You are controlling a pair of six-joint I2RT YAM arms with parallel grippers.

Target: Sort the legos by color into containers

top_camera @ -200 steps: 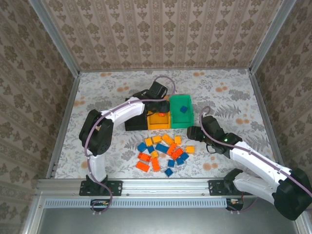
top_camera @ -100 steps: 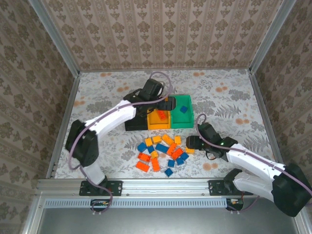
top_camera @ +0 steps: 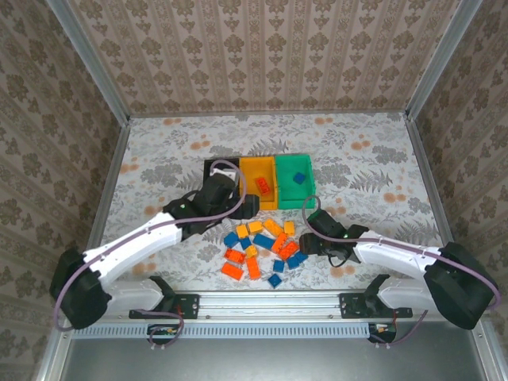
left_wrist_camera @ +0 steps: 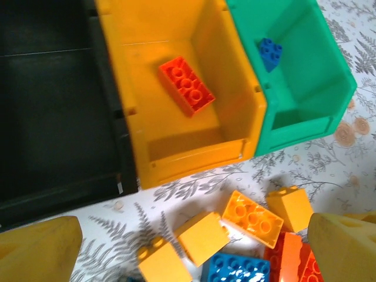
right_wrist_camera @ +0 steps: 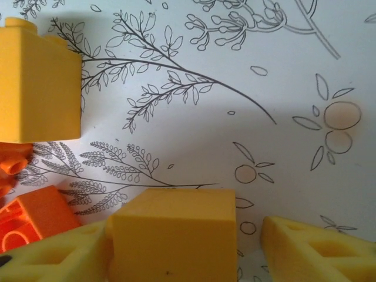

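The containers stand in a row: black (top_camera: pixel 222 176), yellow-orange (top_camera: pixel 258 182), green (top_camera: pixel 294 178). A red-orange lego (left_wrist_camera: pixel 186 85) lies in the yellow-orange bin (left_wrist_camera: pixel 176 153) and a blue one (left_wrist_camera: pixel 270 53) in the green bin (left_wrist_camera: pixel 305 88). Loose legos (top_camera: pixel 266 246) lie in a pile in front of the bins. My left gripper (left_wrist_camera: pixel 194 249) hangs wide open over the pile's far edge, above yellow bricks (left_wrist_camera: pixel 202 238), holding nothing. My right gripper (right_wrist_camera: pixel 185 252) is low at the pile's right side, straddling a yellow lego (right_wrist_camera: pixel 173 235). Its left finger (right_wrist_camera: pixel 53 252) touches the brick and a gap remains at the right finger (right_wrist_camera: pixel 317 249).
Another yellow brick (right_wrist_camera: pixel 38 82) and a red-orange one (right_wrist_camera: pixel 35 217) lie close to the left of my right gripper. A metal frame (top_camera: pixel 107 182) and patterned walls enclose the flowered tabletop (top_camera: pixel 373 159), with open room right of the bins.
The left gripper opened over the yellow-orange bin, left the red-orange lego there, and drew back toward the pile. The right gripper moved down onto a yellow lego, its jaws narrowing.
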